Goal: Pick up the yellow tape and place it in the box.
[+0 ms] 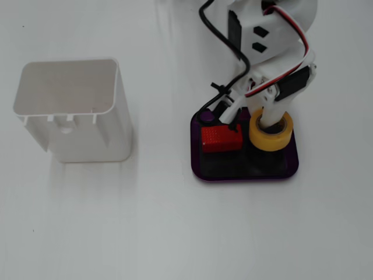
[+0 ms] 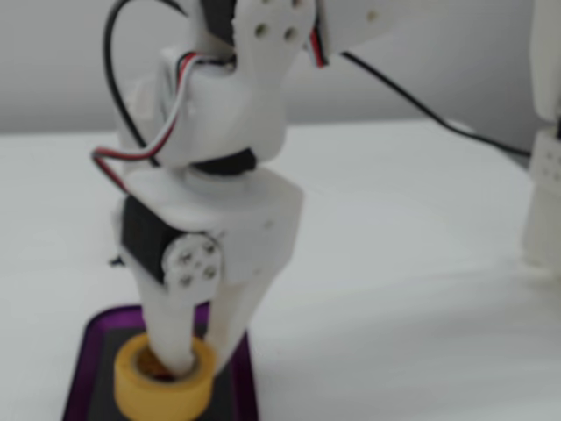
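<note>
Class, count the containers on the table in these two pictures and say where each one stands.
2. The white bin stands at the left of the top-down fixed view. The purple tray lies to its right, under the gripper, holding the red block, with the yellow tape still held above it.

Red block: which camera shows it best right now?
The fixed view from above: the red block lies in plain sight in the purple tray, left of the yellow tape. In the low fixed view the claw and tape hide it entirely.
</note>
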